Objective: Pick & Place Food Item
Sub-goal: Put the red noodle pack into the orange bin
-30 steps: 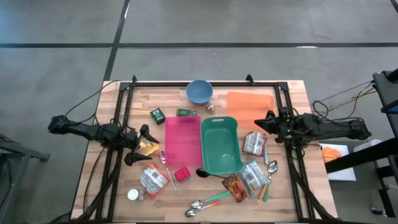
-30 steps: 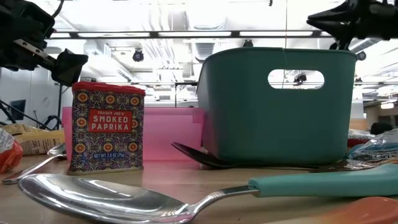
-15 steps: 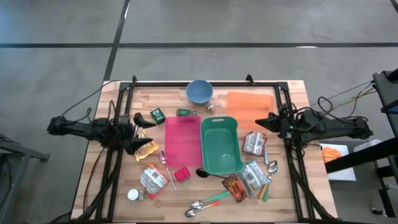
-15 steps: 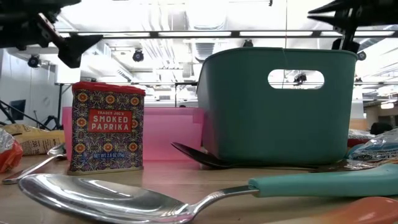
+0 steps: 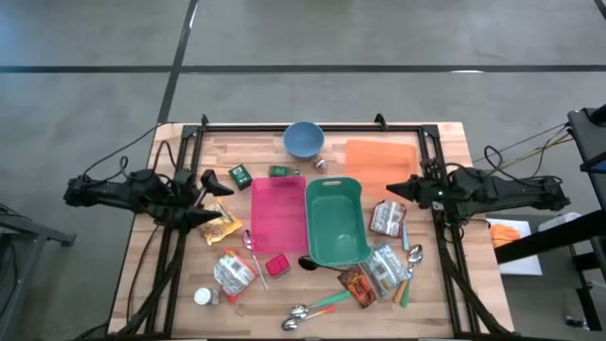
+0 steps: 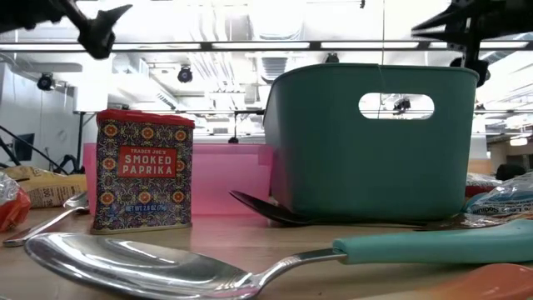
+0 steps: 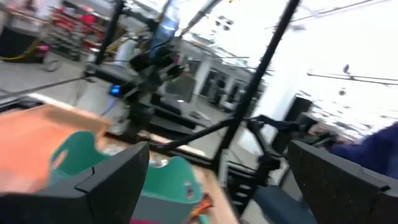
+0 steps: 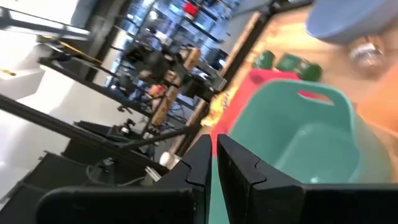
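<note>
Hovering spread-fingered, your left gripper (image 5: 204, 196) has the yellow snack bag (image 5: 221, 227) below, while the right gripper (image 5: 390, 189) waits clenched, empty.

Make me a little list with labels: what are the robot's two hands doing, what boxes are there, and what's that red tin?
left hand: open, empty, raised near the table's left side, above a yellow snack bag
right hand: shut, holding nothing, beside the green bin's right rim
boxes: green bin and pink tray, side by side mid-table
red tin: smoked paprika, standing upright in front of the pink tray
bowl: blue bowl at the far edge
</note>
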You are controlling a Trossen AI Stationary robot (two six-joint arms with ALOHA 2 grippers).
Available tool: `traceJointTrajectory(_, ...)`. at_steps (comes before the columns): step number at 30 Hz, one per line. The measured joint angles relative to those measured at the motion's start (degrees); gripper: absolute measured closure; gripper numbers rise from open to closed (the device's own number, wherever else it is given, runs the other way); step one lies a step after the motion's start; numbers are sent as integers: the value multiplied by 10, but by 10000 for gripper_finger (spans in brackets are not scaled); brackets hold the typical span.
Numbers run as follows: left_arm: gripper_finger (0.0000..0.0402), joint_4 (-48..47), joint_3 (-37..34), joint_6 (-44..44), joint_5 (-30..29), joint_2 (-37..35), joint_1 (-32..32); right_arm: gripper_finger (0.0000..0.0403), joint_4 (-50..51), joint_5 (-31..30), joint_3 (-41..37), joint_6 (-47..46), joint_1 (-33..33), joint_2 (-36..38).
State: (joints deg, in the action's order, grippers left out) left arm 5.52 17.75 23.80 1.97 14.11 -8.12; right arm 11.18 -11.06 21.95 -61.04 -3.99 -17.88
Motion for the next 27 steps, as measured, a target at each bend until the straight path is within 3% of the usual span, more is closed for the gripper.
traceJointTrajectory(8,16,-38,47,-27,26,57,0,379,6,9,-1,-14,0,-14)
traceJointTrajectory(13,16,-25,61,-16,24,66,0,379,6,22,-2,-77,0,-14)
traceJointTrajectory(20,16,-14,55,45,21,74,0,379,7,35,-2,-50,-1,-16)
traceJointTrajectory(27,16,35,55,48,16,86,0,379,6,21,-3,-36,-1,-17)
